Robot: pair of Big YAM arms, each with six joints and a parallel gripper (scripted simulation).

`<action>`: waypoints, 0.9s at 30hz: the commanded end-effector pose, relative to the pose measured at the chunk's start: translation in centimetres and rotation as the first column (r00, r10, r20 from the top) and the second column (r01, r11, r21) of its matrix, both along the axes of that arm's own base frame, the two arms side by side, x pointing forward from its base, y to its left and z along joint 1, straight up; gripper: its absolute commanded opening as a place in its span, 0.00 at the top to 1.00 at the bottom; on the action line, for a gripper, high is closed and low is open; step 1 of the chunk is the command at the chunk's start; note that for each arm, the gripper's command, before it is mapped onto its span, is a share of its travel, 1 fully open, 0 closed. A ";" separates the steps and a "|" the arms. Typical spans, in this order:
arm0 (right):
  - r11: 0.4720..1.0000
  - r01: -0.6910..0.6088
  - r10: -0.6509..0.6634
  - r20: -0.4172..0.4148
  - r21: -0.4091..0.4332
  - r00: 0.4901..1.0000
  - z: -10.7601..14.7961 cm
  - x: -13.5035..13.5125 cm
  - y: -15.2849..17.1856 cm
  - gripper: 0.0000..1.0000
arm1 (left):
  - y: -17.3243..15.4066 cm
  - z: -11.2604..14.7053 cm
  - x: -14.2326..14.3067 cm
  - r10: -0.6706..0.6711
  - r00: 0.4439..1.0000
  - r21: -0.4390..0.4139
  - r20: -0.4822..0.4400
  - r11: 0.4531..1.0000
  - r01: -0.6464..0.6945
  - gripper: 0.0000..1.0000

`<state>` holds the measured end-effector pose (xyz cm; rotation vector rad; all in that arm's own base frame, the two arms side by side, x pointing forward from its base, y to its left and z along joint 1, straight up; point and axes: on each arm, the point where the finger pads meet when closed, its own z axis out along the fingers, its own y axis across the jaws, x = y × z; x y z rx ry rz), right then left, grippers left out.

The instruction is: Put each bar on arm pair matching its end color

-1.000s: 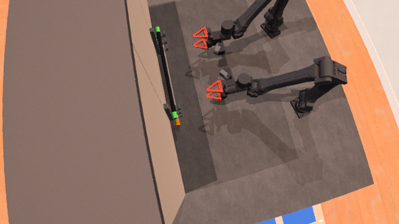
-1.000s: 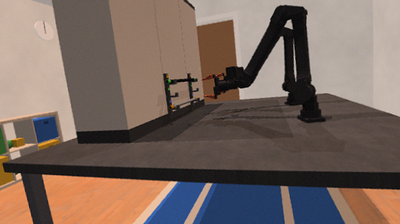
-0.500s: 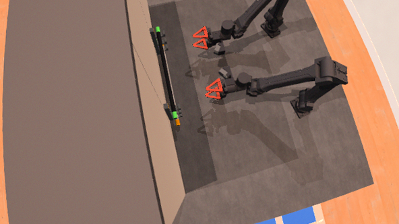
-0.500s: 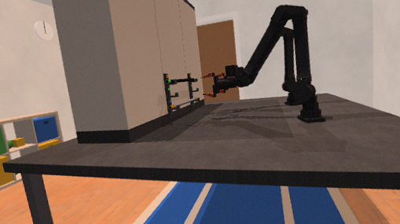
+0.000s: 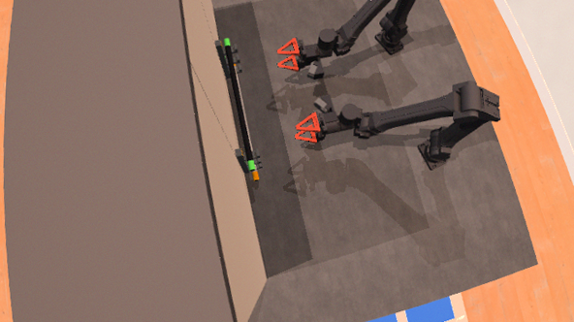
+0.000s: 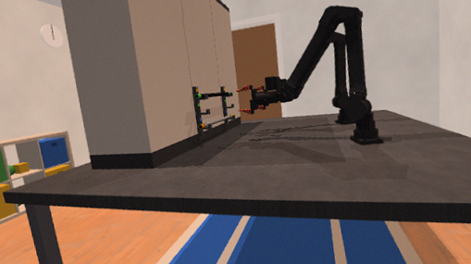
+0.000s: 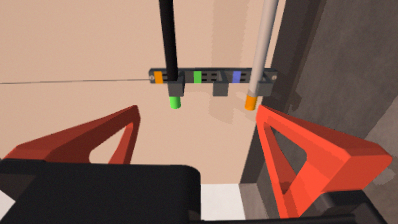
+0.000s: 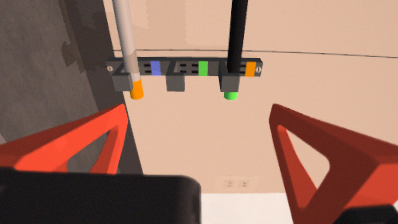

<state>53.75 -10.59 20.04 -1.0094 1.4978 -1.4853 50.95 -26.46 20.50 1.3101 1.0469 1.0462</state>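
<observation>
Okay, the black bar (image 5: 238, 103) (image 6: 213, 94) (image 7: 168, 40) (image 8: 238, 35) has green ends but sits on the top, orange-labelled pair. The grey bar (image 5: 255, 175) (image 6: 217, 122) (image 7: 264, 45) (image 8: 125, 35), orange-ended, is on the bottom one. Green-labelled middle arms (image 6: 205, 112) (image 7: 220, 89) (image 8: 175, 83) are vacant, so I'd shift black down first, then grey up. Both are out ahead of the left claw (image 5: 296, 133) (image 6: 238, 101) (image 7: 198, 106) and right claw (image 5: 278, 58) (image 6: 255, 98) (image 8: 198, 111), each wide open, nothing gripped. Next: reach in together, one per end, and keep it level.
</observation>
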 end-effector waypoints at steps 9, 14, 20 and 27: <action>1.000 0.019 -0.018 0.073 -0.014 0.997 3.0 1.3 -1.1 0.00 | -1.6 4.9 1.0 -0.008 0.996 -0.056 0.093 0.998 0.014 0.00; 1.000 0.019 -0.018 0.075 -0.014 0.997 3.1 1.4 -1.1 0.00 | -1.5 4.9 1.0 -0.008 0.996 -0.057 0.094 0.998 0.014 0.00; 1.000 0.019 -0.018 0.076 -0.014 0.997 3.2 1.4 -1.1 0.00 | -1.5 4.9 1.0 -0.008 0.996 -0.058 0.094 0.998 0.014 0.00; 1.000 0.019 -0.018 0.078 -0.014 0.997 3.3 1.4 -1.1 0.00 | -1.5 4.9 1.0 -0.008 0.996 -0.058 0.094 0.998 0.014 0.00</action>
